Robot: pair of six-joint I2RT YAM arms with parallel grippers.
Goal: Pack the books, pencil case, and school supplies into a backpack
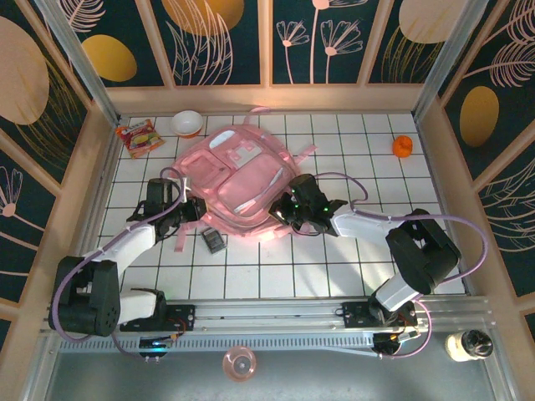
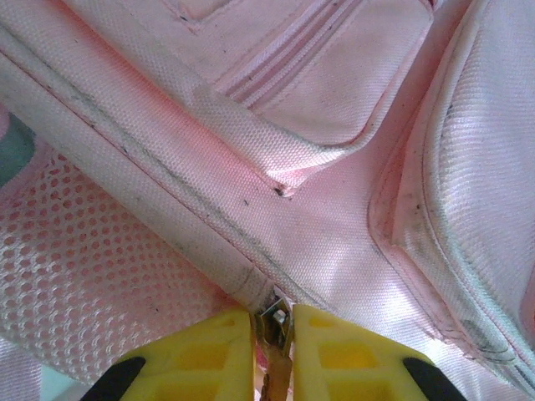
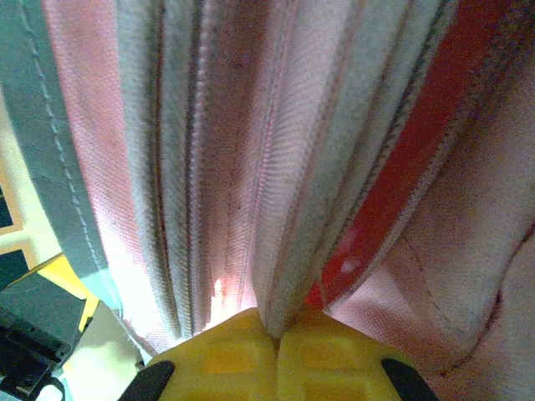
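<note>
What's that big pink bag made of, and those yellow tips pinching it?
The backpack looks like matte woven fabric: the weave and stitched seams show. Its mesh panel is an open net of holes. The fingers of the left gripper look like moulded yellow plastic or rubber, with a recessed grid; which one is unclear. The zipper pull between them glints like metal.

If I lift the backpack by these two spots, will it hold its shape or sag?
Probably sags: the backpack is soft woven fabric, bunching into folds where the right gripper pinches it. It lies fairly flat, so likely light. The small metal zipper pull held in the left gripper could slip out.
</note>
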